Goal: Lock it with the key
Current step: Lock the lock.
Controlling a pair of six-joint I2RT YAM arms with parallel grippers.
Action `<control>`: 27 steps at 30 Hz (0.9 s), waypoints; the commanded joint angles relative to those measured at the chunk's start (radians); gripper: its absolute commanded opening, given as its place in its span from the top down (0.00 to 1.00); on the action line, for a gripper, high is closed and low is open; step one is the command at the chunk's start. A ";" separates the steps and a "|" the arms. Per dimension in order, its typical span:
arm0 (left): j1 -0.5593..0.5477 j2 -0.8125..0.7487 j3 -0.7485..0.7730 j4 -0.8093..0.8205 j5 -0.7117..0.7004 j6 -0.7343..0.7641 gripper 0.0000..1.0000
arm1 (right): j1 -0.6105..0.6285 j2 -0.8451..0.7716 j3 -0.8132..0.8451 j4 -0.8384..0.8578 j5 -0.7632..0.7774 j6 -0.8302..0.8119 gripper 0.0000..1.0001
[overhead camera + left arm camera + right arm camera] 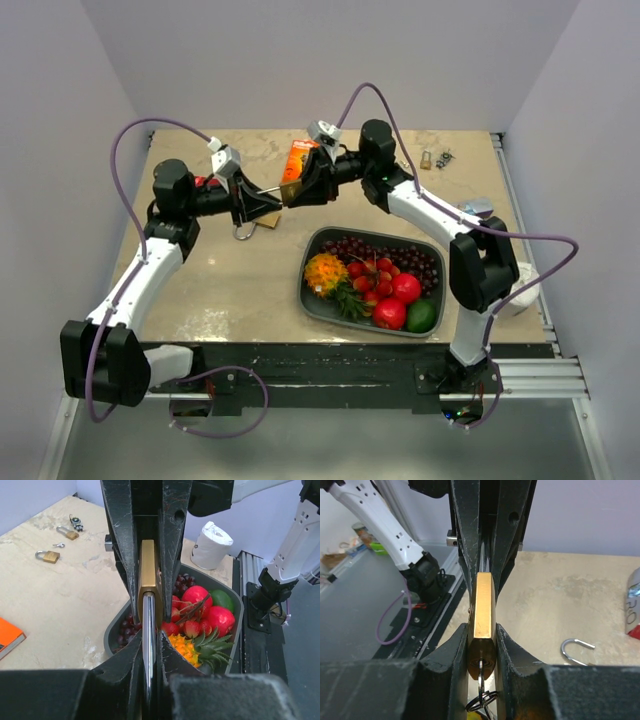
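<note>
- The left gripper (149,641) is pinched almost fully closed on the silver steel shackle (148,612) of a small brass padlock (482,605), one black finger on each side of the bar.
- The right gripper (481,632) meets it nose to nose. Its jaws stand slightly wider and are closed around the keyhole end of the padlock's body, with both fingers (460,645) touching the brass sides.
- A small metal key (480,672) sits in the keyhole on the padlock's bottom face. Its wire key ring (482,700) hangs back between the right fingers.
- The padlock is held in the air between the two grippers, above the far middle of the beige stone-patterned table (230,290), and does not touch it.
- Just under the left gripper a second padlock (262,226) lies on the table, its shackle loop pointing toward the near edge.
- An orange box (297,158) lies just behind the right gripper.
- A grey oval tray (111,639) stands nearer the arm bases, on the right. It holds dark grapes, red apples, strawberries, a green lime and an orange-and-green piece.
- Two more brass padlocks (49,556) (67,532) and a small dark lock (76,522) lie at the far right corner of the table.
- A silver and red can (634,605) lies near the table's left edge.
- A white paper roll (212,545) stands beyond the tray, near the right edge of the table.
</note>
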 commanded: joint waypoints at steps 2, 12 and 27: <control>-0.140 0.030 0.072 0.195 -0.009 -0.063 1.00 | 0.210 0.061 0.009 0.512 -0.057 0.335 1.00; -0.078 -0.035 0.064 -0.115 0.012 0.142 1.00 | 0.147 0.224 0.089 1.379 -0.116 1.150 1.00; 0.015 -0.078 0.144 -0.367 -0.032 0.297 0.76 | 0.089 0.229 0.165 1.379 -0.089 1.509 1.00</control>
